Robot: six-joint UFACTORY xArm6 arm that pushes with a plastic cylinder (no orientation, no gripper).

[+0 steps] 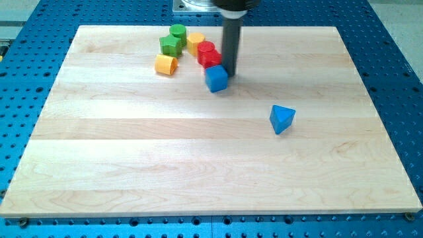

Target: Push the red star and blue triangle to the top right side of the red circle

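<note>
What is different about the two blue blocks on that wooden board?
The blue cube is boxy with flat sides, while the blue triangle is a wedge coming to corners. The blue cube sits near the view's top, right beside my tip and close to the red blocks; the blue triangle lies alone toward the view's right. Both share the same bright blue colour.

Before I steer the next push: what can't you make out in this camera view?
- Red blocks: packed together and partly behind the rod; star and circle cannot be told apart.
- My tip: beside the blue cube; contact unclear, as the cube looks blurred.
- Yellow block at the view's top: partly hidden by a red block; shape unclear.
- Arm above the rod: cut off by the top edge.
</note>
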